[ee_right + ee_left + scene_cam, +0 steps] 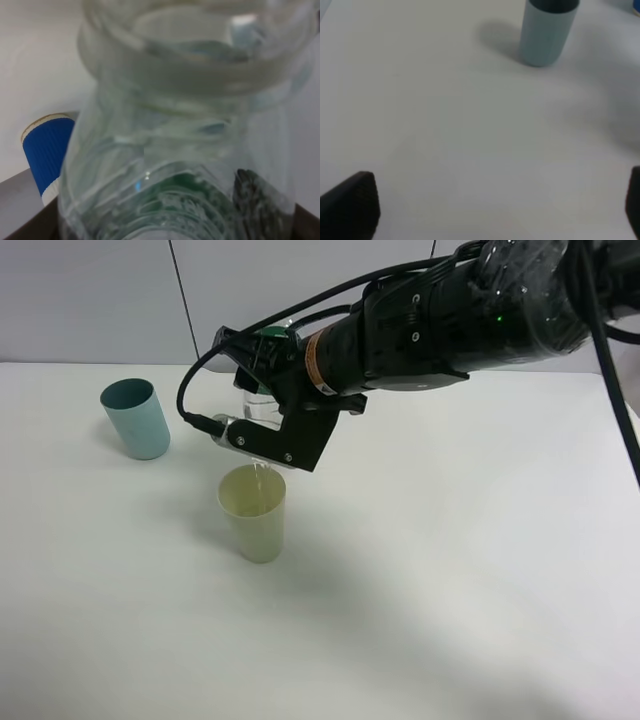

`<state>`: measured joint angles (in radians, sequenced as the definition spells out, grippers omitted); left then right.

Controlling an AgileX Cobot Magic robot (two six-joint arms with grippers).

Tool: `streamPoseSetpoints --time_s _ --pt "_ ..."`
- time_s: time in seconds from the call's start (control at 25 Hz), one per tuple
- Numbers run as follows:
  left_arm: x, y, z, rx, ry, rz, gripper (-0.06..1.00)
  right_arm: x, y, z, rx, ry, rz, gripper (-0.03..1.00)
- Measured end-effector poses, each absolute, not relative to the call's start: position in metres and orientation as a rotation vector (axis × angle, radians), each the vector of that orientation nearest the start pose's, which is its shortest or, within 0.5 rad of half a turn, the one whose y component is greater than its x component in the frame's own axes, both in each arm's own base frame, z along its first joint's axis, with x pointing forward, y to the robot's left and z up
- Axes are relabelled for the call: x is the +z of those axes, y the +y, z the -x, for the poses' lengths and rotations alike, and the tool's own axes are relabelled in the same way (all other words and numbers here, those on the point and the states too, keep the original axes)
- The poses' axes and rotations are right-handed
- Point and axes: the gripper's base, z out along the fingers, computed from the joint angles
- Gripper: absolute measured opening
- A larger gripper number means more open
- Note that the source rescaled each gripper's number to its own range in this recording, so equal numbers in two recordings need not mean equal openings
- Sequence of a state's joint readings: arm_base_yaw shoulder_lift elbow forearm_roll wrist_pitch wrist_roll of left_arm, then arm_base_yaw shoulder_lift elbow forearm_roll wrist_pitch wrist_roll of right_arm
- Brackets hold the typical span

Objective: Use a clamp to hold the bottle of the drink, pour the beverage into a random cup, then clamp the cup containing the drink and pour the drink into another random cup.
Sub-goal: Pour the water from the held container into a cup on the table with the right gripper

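My right gripper [268, 425] reaches in from the upper right and is shut on the bottle of the drink [256, 400]. The bottle is tipped mouth-down over the pale yellow-green cup [253, 513]. A thin stream of clear beverage [261, 470] falls into that cup. The right wrist view is filled by the bottle's open mouth and clear neck [200, 65], with the green label below. The teal cup [135, 418] stands upright to the left, apart from both. My left gripper [492, 210] hangs open over bare table, with the teal cup [547, 32] ahead of it.
A white paper cup with a blue sleeve [47, 150] shows behind the bottle in the right wrist view. The white table [450, 570] stretches to the right and front. The bulky black right arm [460, 315] spans the upper right.
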<state>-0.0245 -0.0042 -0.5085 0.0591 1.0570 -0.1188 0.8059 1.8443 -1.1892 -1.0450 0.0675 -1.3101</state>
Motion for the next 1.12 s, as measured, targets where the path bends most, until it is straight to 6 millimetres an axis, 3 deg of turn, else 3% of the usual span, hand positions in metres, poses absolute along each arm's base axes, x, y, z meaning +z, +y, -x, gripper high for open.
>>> streamPoseSetpoints --time_s 1.12 --pt "0.28 0.0048 0.0064 -0.02 2.024 0.099 1.0 0.2182 0.3006 -0.2828 -0.928 -0.137 2.311 0.0"
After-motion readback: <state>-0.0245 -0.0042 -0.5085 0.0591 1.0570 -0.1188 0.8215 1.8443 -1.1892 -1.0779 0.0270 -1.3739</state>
